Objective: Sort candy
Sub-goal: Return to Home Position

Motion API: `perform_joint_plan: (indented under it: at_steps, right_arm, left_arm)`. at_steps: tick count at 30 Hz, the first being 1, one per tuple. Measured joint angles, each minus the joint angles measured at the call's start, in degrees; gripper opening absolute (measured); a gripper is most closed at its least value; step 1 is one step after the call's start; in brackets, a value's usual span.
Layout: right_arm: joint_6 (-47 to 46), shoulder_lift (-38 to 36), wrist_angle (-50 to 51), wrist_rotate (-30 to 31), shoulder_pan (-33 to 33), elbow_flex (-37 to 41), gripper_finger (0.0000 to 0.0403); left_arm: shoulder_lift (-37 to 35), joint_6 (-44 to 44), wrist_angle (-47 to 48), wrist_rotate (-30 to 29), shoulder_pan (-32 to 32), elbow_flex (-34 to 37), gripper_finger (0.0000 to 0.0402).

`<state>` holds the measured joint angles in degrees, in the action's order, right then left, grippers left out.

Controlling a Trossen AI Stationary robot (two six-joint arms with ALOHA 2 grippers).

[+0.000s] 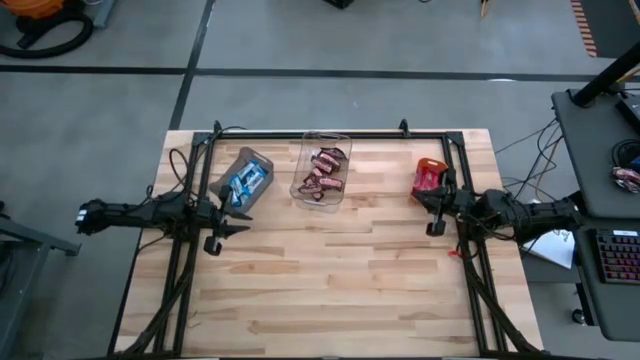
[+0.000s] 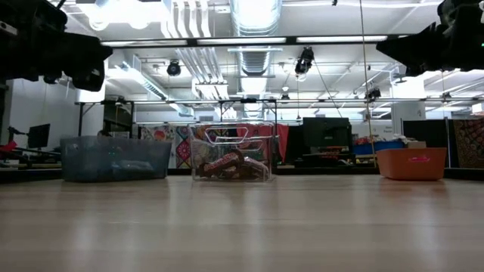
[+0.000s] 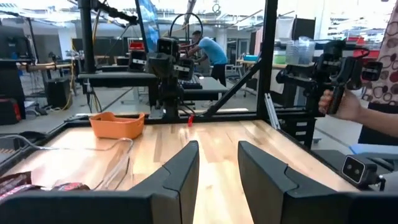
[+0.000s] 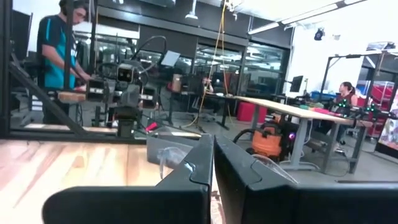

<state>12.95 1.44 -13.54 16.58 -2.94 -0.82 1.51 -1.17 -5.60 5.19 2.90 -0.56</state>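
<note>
Blending into orange bin (image 1: pixel 431 162), seemingly red candy (image 1: pixel 428 181).

The left pincer (image 1: pixel 233 218) hangs over one side of the worktop (image 1: pixel 330 290). The right pincer (image 1: pixel 428 200) hangs over the other side. Between the two pincers the wood is bare, so there is wide room to pass. The grey bin (image 1: pixel 258 157) stands just beside the left pincer. The orange bin (image 1: pixel 430 162) stands just beside the right pincer. The clear bin (image 1: pixel 298 175) stands between those bins, well apart from both pincers. A black rail (image 1: pixel 270 133) runs behind the bins.
</note>
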Motion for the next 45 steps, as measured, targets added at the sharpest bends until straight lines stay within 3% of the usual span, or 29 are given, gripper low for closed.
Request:
perform_joint_plan:
  at_steps: [19, 23, 31, 41, 45]
  right_arm:
    - [-1.2, 1.2, 0.2, 0.0, 0.0, 0.0, 0.0009]
    - [-7.1, -1.3, 10.0, 0.0, 0.1, 0.1, 0.0009]
    - [-16.5, -1.4, 10.6, -0.9, 3.0, 0.1, 0.0009]
    - [-14.3, -1.4, 12.2, -16.0, 7.8, 0.2, 0.0009]
    - [-12.9, -1.4, 12.6, -17.9, 8.5, 0.2, 0.0009]
  left_arm:
    - [2.3, 0.0, 0.0, -0.1, 0.0, -0.5, 0.0096]
    - [2.4, 0.0, 0.1, -0.1, 0.0, -0.5, 0.0096]
    - [2.7, 0.0, -0.1, -0.1, 0.0, -0.6, 0.0096]
    - [2.9, 0.0, 0.1, -0.1, 0.0, -0.6, 0.0096]
    - [2.9, 0.0, 0.1, -0.1, 0.0, -0.6, 0.0096]
